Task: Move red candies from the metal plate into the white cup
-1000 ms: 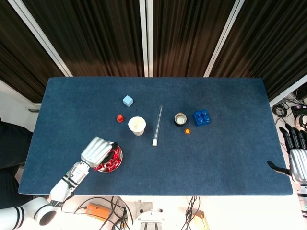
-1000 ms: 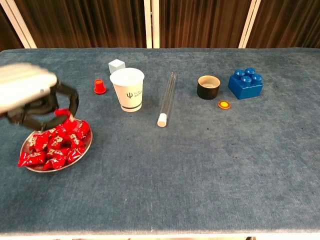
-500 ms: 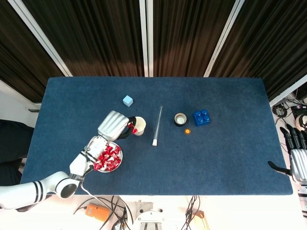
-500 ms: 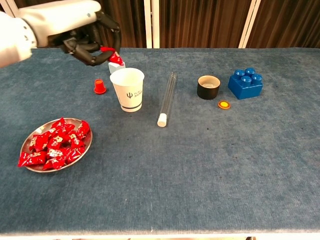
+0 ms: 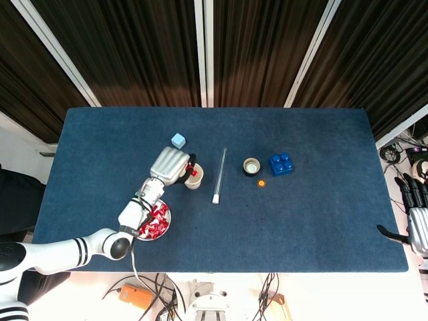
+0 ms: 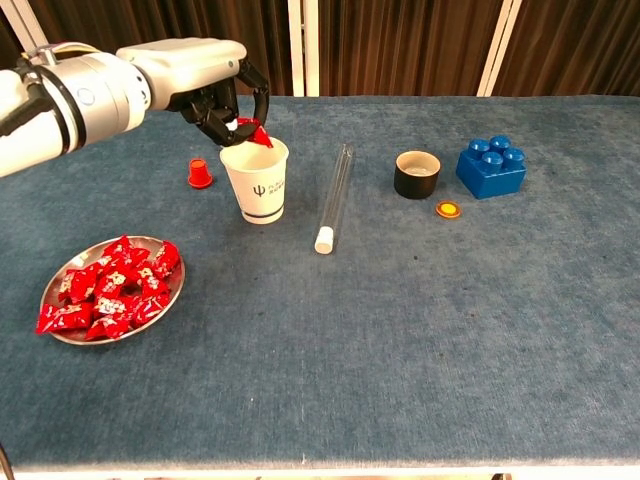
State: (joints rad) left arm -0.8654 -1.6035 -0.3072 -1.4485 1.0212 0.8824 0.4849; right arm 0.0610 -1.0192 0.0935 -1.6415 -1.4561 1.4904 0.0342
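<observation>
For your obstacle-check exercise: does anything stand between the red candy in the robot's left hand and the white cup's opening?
Nothing visible does. The left hand holds the red candy right over the white cup, whose mouth is open; the small red cap stands off to one side.

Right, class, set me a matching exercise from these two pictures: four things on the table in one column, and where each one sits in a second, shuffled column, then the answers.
Things
1. red candy
2. metal plate
3. orange disc
4. glass tube

Places
A. beside the black pot, in front of the blue brick
B. lying between the white cup and the black pot
C. pinched in the left hand fingers over the white cup
D. near the table's left front, heaped with candies

Pairs: 1-C, 2-D, 3-A, 4-B
</observation>
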